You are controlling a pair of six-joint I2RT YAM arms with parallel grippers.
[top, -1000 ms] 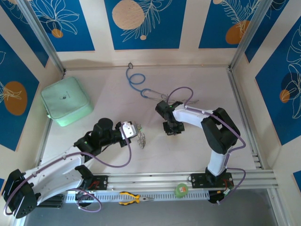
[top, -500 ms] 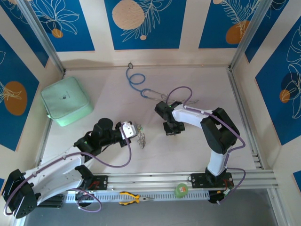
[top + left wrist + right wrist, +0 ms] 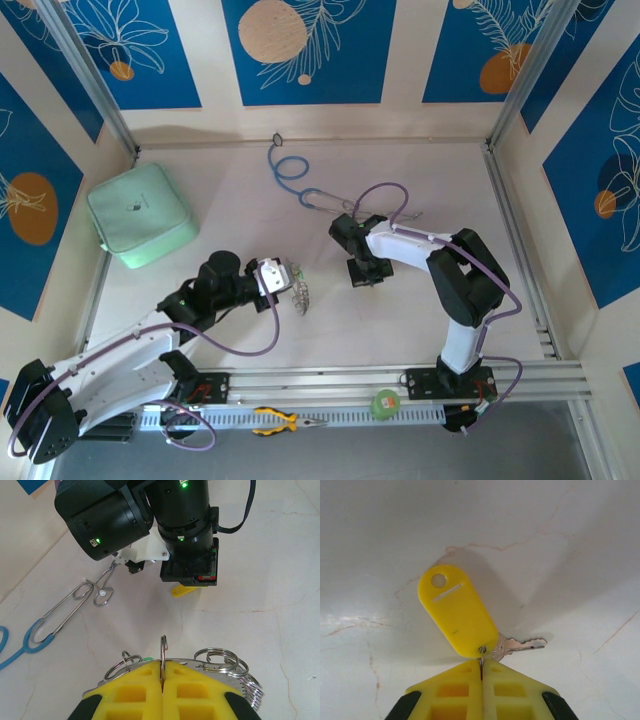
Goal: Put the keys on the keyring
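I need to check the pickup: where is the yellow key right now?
In the right wrist view the yellow key sits at the right gripper's shut fingertips, pinched by its small ring; from above, that is mid-table, right of the keyring.

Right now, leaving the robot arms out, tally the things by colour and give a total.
Green: 2, pouch, disc
Yellow: 2, yellow-tagged key, pliers
Blue: 1, stethoscope
Silver: 1, keyring
Total: 6
Green speck behind keyring: too small to tell.
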